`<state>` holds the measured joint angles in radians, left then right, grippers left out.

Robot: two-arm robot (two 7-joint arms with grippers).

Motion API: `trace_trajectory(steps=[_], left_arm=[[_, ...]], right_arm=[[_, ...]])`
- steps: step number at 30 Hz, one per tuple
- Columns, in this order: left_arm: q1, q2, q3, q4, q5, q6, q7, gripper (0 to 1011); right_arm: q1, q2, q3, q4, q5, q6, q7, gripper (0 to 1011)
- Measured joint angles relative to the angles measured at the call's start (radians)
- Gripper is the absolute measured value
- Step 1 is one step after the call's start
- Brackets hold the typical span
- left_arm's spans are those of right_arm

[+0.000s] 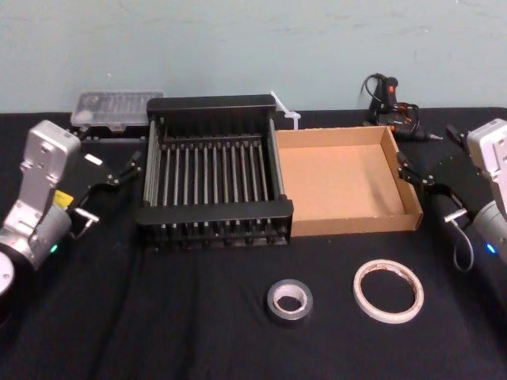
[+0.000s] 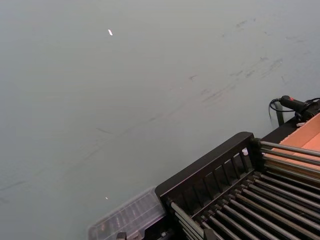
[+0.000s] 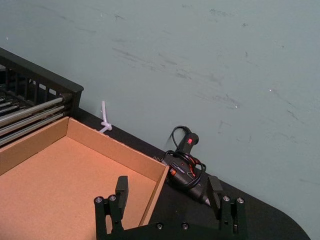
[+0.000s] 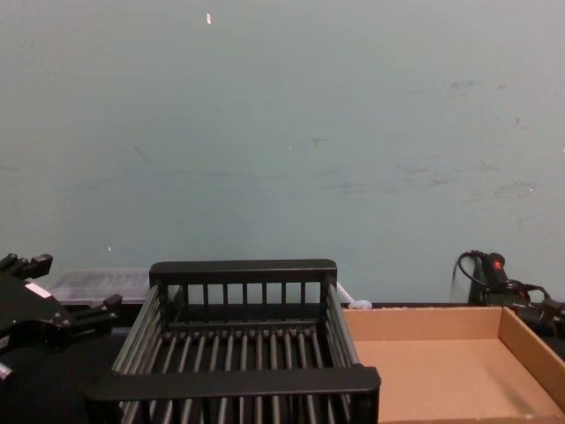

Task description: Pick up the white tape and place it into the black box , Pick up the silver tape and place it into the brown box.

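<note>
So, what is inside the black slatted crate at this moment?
Nothing: the black slatted crate shows only its bare floor bars. The flat white tape roll and dull grey-silver tape roll lie on the table in front.

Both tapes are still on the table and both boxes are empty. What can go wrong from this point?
1. The white tape and the silver tape lie close together in front of the boxes, so a gripper reaching for one might nudge the other.
2. The black box and the brown box stand side by side and touch, so a roll could be dropped into the wrong one.
3. The black box has a slatted floor, so the flat white roll may settle tilted.
</note>
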<state>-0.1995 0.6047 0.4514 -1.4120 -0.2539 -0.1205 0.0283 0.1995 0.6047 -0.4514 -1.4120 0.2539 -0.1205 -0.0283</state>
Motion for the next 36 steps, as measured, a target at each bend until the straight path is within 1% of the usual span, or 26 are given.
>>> trace_trajectory(steps=[36], left_arm=[[0.000, 0.000, 0.000, 0.000, 0.000, 0.000, 0.000, 1001]], right_arm=[[0.000, 0.000, 0.000, 0.000, 0.000, 0.000, 0.000, 1002]])
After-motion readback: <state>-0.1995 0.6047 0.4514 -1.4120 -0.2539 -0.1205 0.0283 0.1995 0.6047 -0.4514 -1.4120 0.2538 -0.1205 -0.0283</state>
